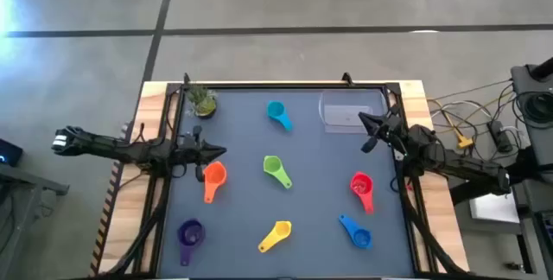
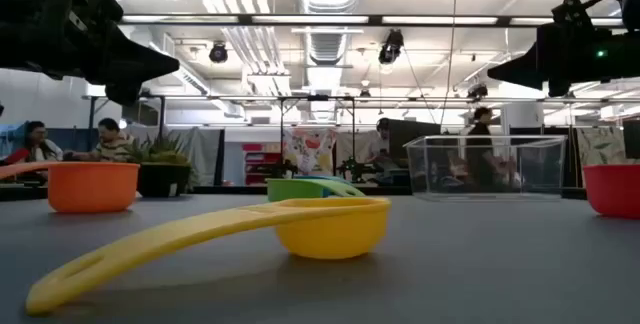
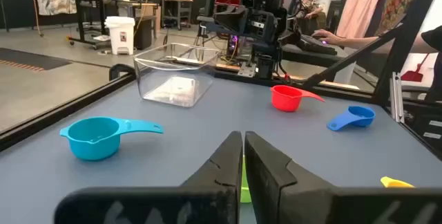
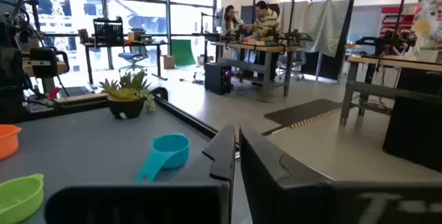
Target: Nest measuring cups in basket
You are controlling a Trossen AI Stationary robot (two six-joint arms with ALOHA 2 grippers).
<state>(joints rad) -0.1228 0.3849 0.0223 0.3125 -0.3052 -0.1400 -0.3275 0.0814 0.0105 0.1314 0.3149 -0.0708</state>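
Note:
Several measuring cups lie apart on the blue-grey mat, bowls up: teal (image 1: pixel 278 114) far centre, green (image 1: pixel 276 170) in the middle, orange (image 1: pixel 212 179) left, red (image 1: pixel 362 188) right, purple (image 1: pixel 189 235), yellow (image 1: pixel 276 236) and blue (image 1: pixel 355 231) along the near side. The clear basket (image 1: pixel 352 111) stands at the far right with no cup in it. My left gripper (image 1: pixel 223 150) hovers shut above the mat's left side, just beyond the orange cup. My right gripper (image 1: pixel 363 121) hovers shut by the basket's near right corner. Neither holds anything.
A small green potted plant (image 1: pixel 203 100) stands at the mat's far left corner. A black frame rail (image 1: pixel 285 85) borders the mat. Cables and gear (image 1: pixel 484 133) lie off the table's right side. People sit and stand in the room beyond.

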